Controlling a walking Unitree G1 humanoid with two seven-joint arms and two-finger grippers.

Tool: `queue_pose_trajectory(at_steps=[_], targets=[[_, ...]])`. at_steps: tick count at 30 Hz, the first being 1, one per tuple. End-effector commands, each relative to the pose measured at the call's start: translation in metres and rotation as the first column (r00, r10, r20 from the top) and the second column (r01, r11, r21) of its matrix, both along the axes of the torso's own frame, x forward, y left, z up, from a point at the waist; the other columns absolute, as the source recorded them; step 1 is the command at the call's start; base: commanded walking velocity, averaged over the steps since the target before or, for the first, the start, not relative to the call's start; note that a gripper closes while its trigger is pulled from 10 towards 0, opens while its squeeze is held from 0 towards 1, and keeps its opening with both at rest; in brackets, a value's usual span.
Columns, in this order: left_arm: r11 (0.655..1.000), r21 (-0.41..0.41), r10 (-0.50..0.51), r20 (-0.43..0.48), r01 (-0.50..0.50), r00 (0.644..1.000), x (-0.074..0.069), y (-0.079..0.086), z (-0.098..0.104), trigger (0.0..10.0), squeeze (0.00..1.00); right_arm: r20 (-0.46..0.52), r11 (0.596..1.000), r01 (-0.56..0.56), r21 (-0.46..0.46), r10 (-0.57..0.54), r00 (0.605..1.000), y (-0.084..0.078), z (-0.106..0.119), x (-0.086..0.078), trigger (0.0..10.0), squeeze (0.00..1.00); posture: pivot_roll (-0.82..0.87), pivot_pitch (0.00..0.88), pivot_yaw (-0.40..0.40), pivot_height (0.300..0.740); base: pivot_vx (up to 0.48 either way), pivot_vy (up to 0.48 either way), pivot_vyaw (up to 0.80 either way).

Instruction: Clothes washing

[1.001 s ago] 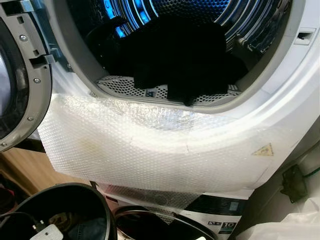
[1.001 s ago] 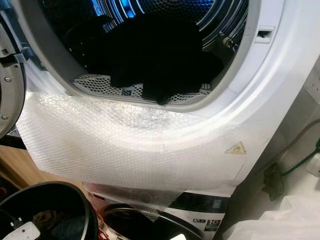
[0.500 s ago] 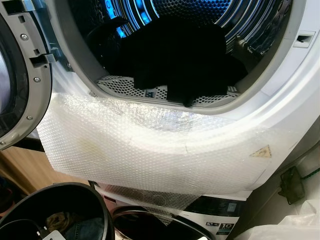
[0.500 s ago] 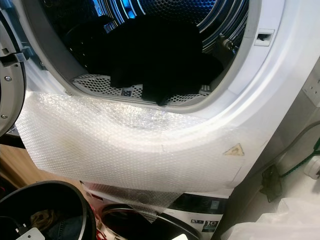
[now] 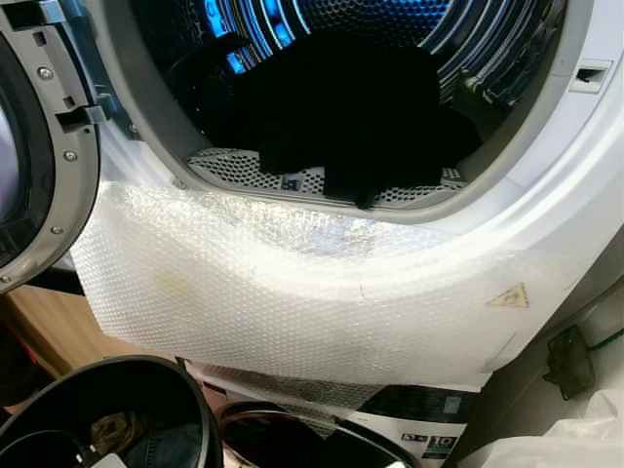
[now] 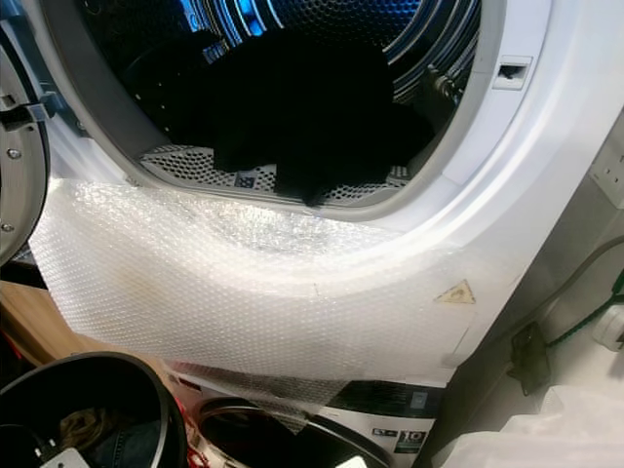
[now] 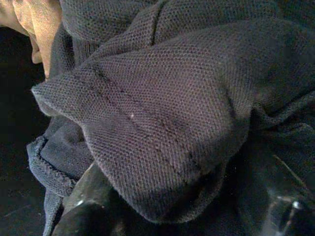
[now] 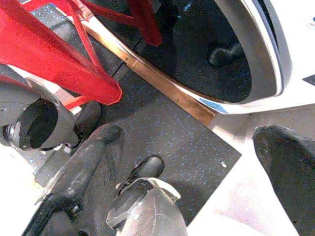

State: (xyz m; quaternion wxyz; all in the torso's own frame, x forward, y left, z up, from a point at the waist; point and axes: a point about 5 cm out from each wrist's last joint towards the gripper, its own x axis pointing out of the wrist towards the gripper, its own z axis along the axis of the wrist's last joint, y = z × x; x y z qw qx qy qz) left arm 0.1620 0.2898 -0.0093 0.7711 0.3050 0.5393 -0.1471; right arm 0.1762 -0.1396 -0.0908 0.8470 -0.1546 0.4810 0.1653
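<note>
A heap of dark clothes [image 5: 341, 107] is already lying in the drum [image 5: 390, 29] of the upper machine, one fold drooping over the perforated lip at 6 o'clock. The door [image 5: 39, 146] is standing open at 9 o'clock, and bubble wrap [image 5: 292, 283] is hanging over the front panel below the opening. So part of the load appears to be in; more is waiting in the black basket [image 5: 185, 400] at 7 o'clock of the head view, where some cloth is showing.

The left hand [image 7: 162, 216] is reaching among those clothes: its wrist view is looking straight onto grey knit cloth [image 7: 162, 128] bunched over its fingers [image 7: 83, 211]. I judge it is taking hold of that piece, but whether it is pinching it or spread I cannot tell. The right hand [image 8: 197, 162] is hanging idle over the speckled floor [image 8: 167, 132], its two fingers spread wide with nothing between them.

What is left, by my reckoning: lifting the remaining garments up into the drum, tucking in the drooping fold, closing the door and starting the wash.

Against the frame one second ago, the head view is sitting practically the same, with the machine in the same place. The heap in the drum is looking unchanged.
</note>
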Motion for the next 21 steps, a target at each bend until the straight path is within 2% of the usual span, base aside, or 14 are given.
queue_pose_trajectory(at_steps=[1,21], targets=[[1.000,0.018,-0.004,-0.030,0.004,1.000,-0.0061,0.0001,-0.0061,0.0,0.00,0.005,1.000,-0.011,0.002,0.011,1.000,0.0020,0.0010,0.0022,10.0,0.00,0.28,0.000,-0.012,0.740,0.000,0.000,0.00],[1.000,0.005,-0.026,-0.030,0.026,0.999,-0.0073,-0.0024,-0.0076,0.0,0.00,0.000,1.000,-0.030,0.007,0.030,1.000,0.0064,-0.0001,-0.0005,10.0,0.00,0.28,0.000,-0.002,0.740,0.000,0.000,0.00]])
